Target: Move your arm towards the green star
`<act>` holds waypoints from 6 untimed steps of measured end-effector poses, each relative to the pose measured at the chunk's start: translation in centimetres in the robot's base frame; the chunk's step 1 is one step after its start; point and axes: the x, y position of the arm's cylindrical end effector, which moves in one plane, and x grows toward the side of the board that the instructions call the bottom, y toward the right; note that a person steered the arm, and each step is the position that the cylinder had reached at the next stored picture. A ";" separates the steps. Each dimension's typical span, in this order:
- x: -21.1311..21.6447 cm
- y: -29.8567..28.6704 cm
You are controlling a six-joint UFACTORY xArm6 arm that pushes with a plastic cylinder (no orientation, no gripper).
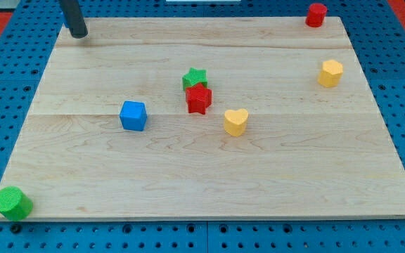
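Observation:
The green star (195, 77) lies near the middle of the wooden board (287, 176), touching the red star (198, 98) just below it. My tip (79, 34) stands at the board's top left corner, far to the left of and above the green star. The rod rises out of the view's top.
A blue cube (133, 115) sits left of the stars. A yellow heart (235, 121) lies to their lower right. A yellow hexagon (330, 73) is at the right, a red cylinder (316, 15) at the top right corner, a green cylinder (12, 203) at the bottom left corner.

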 end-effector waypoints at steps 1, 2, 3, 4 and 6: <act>0.7 0.0; 1.2 0.6; 5.2 6.5; 8.9 13.6; 16.2 20.6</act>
